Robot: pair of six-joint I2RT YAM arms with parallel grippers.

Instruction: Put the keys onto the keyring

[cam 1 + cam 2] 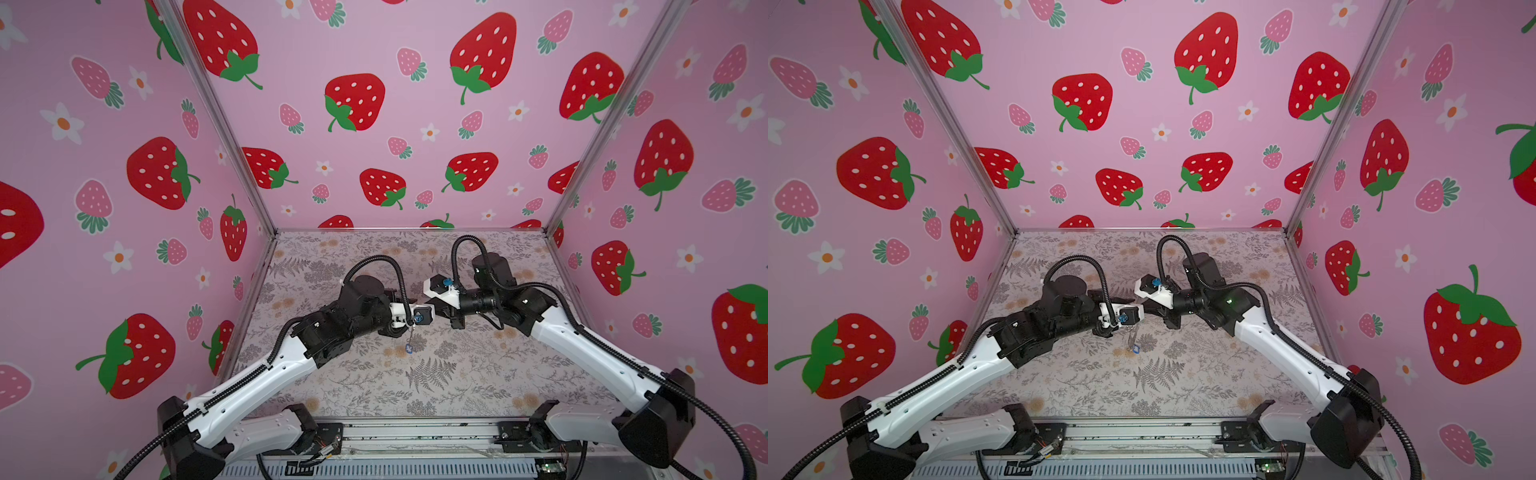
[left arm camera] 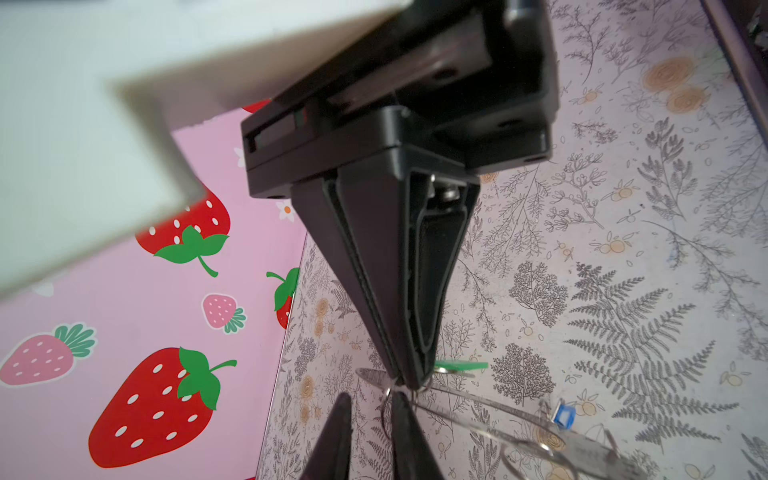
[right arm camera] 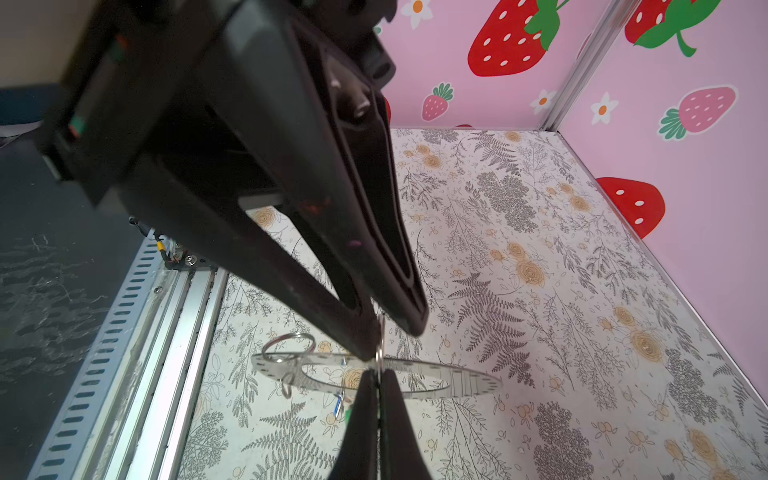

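Note:
The keyring [image 3: 465, 380], a flat clear ring, hangs level above the table between both grippers. My right gripper [image 3: 379, 374] is shut on its rim, and its tips [image 2: 409, 384] show in the left wrist view too. A small wire ring [image 2: 386, 401] sits at that pinch. My left gripper [image 2: 372, 395] stands narrowly open around this wire ring, with one finger beside it and the other apart. The green key [image 2: 461, 365] lies close by the right gripper's tips. The blue key [image 2: 564, 415] dangles at the keyring's far side and shows in both top views [image 1: 409, 348].
The floral table cover [image 1: 415, 386] lies below the hanging ring. Pink strawberry walls [image 1: 415, 124] close in three sides. A slotted aluminium rail [image 3: 183, 316] runs along the front edge. Another wire ring [image 3: 289, 345] hangs on the keyring. Both arms meet at mid-table.

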